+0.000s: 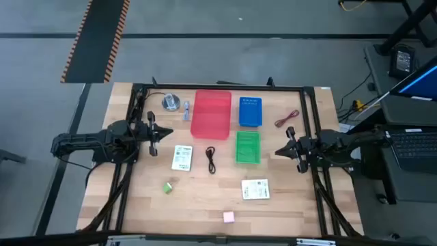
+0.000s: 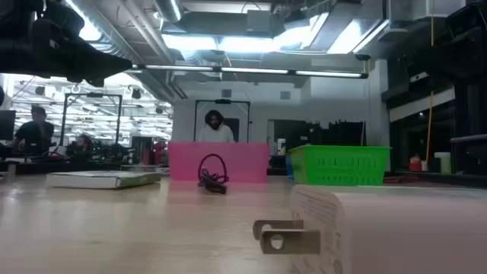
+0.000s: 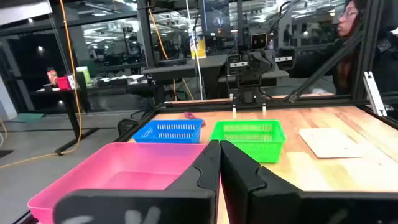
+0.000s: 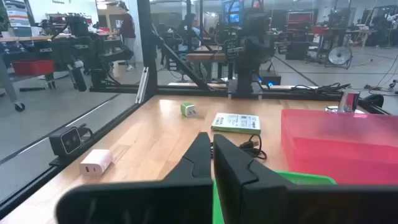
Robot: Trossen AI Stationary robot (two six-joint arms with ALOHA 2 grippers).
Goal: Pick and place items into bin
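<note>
Both arms hover shut above the table, touching nothing: my left gripper (image 1: 168, 133) (image 3: 219, 167) at the left side by the pink bin (image 1: 211, 113) (image 3: 124, 169), my right gripper (image 1: 278, 151) (image 4: 212, 155) at the right side by the green bin (image 1: 247, 147) (image 3: 249, 132). Flat on the wood lie two white packets (image 1: 182, 158) (image 1: 255, 188), a coiled black cable (image 1: 210, 159) (image 2: 213, 174), a red cable (image 1: 287, 118), a green block (image 1: 168, 186) (image 4: 188, 109), a pale pink block (image 1: 228, 216) (image 4: 96, 162) and a small silver-blue piece (image 1: 186, 109).
A blue bin (image 1: 250, 111) sits beyond the green one. A round silver disc (image 1: 169, 102) lies at the far left. A black frame (image 1: 225, 87) borders the table. A person (image 3: 354, 25) stands beyond the right side, with others (image 2: 217, 125) in the room behind.
</note>
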